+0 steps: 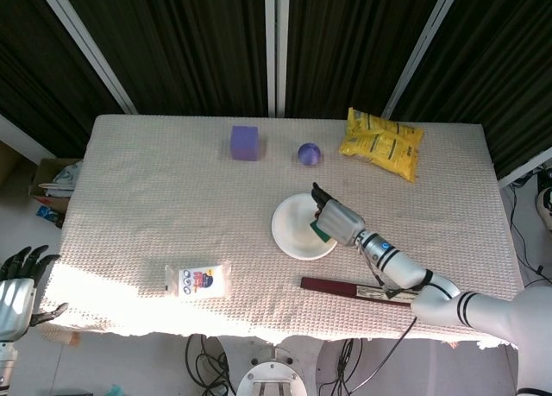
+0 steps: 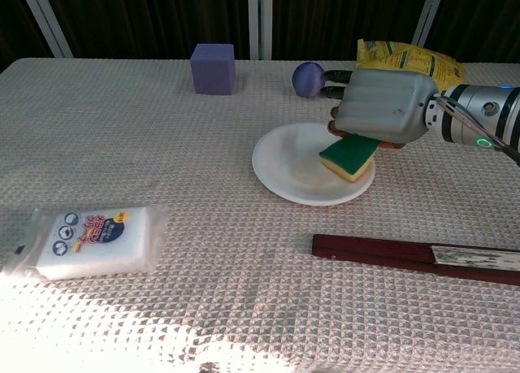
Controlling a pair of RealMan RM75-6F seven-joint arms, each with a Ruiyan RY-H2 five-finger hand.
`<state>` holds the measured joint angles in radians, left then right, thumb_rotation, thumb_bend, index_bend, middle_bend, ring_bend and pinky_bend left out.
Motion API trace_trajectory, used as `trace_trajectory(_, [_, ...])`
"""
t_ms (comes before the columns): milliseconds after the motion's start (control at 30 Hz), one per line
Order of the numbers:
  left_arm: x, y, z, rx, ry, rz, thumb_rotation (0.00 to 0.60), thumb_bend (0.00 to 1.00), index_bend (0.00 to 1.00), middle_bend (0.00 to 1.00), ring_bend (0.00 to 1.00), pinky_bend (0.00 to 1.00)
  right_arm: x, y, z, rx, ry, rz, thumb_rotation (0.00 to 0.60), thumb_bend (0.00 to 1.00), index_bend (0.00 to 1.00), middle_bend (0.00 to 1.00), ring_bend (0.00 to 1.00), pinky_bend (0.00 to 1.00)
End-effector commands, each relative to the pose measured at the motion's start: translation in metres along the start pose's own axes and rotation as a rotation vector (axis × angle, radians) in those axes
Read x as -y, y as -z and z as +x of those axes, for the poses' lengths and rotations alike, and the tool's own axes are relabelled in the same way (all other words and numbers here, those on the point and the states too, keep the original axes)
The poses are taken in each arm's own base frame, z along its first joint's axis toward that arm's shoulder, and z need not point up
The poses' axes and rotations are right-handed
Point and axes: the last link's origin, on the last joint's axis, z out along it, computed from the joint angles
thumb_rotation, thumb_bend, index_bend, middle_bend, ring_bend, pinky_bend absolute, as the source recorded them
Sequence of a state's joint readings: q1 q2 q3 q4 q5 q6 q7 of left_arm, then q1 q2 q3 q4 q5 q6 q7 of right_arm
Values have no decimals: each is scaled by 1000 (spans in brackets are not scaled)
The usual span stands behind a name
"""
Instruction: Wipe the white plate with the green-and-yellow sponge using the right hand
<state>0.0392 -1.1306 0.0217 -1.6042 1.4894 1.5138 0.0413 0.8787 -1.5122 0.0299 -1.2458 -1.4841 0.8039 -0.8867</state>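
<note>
One white plate (image 2: pixel 292 166) sits on the cloth-covered table (image 2: pixel 203 227), a little right of the middle, and one green-and-yellow sponge (image 2: pixel 349 155) lies tilted over its right side, green face up and yellow layer below, its lower corner touching or almost touching the plate's inner surface. The right hand (image 2: pixel 382 107) grips the sponge from above, its fingers (image 2: pixel 335 88) curled down around the sponge's far end, the back of the hand facing the chest camera.

Around it there is one of each thing: one purple cube (image 2: pixel 213 67) at the far edge, one purple ball (image 2: pixel 308 77) just beyond the plate and close to the fingertips, one yellow snack bag (image 2: pixel 406 62) behind the right hand, one flat white packet with printed labels (image 2: pixel 91 241) near the front left, and one long dark red folded fan lying crosswise in front of the plate, apart from it.

The chest view shows the sponge's two layers and its tilt plainly; in the head view the sponge (image 1: pixel 323 229) is only a dark green sliver under the hand (image 1: pixel 338 222), at the plate's (image 1: pixel 293 228) right edge. The head view alone shows the left hand (image 1: pixel 17 284), hanging beyond the table's left edge, holding nothing; its fingers look loosely spread, though it is small and partly cut off by the frame. It also shows a cardboard box (image 1: pixel 53 182) on the floor to the left of the table.
</note>
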Motion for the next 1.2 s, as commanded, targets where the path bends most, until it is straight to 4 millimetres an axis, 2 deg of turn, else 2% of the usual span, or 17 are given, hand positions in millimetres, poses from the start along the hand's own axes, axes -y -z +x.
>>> trace_trajectory(33, [1, 1, 0, 0, 1, 4, 600, 82, 228, 102, 53, 106, -8, 1, -2, 6, 11, -23, 600, 260, 530, 407, 102, 1])
trace_trajectory(200, [2, 2, 0, -2, 4, 10, 600, 82, 228, 102, 53, 106, -4, -4, 15, -53, -23, -27, 600, 260, 533, 406, 102, 0])
trace_trajectory(367, [2, 3, 0, -4, 5, 9, 600, 82, 228, 102, 53, 106, 20, -18, 31, -119, 1, 21, 600, 259, 536, 407, 111, 0])
trace_trajectory(567, [4, 5, -2, 2, 8, 18, 600, 81, 228, 102, 53, 106, 33, -17, 21, -125, 38, 26, 600, 260, 554, 408, 111, 0])
trace_trajectory(900, [3, 2, -2, 1, 9, 4, 600, 81, 228, 101, 53, 106, 20, -11, -2, -127, 107, -65, 600, 261, 584, 421, 143, 0])
trace_trajectory(1033, [4, 4, -2, 0, 17, 10, 600, 81, 228, 102, 53, 106, 18, -13, 6, -159, 63, -85, 600, 260, 584, 421, 144, 0])
trace_trajectory(1200, [5, 5, -3, 1, 21, 15, 600, 81, 228, 101, 53, 106, 28, -18, 25, -228, 32, -64, 600, 261, 584, 421, 145, 0])
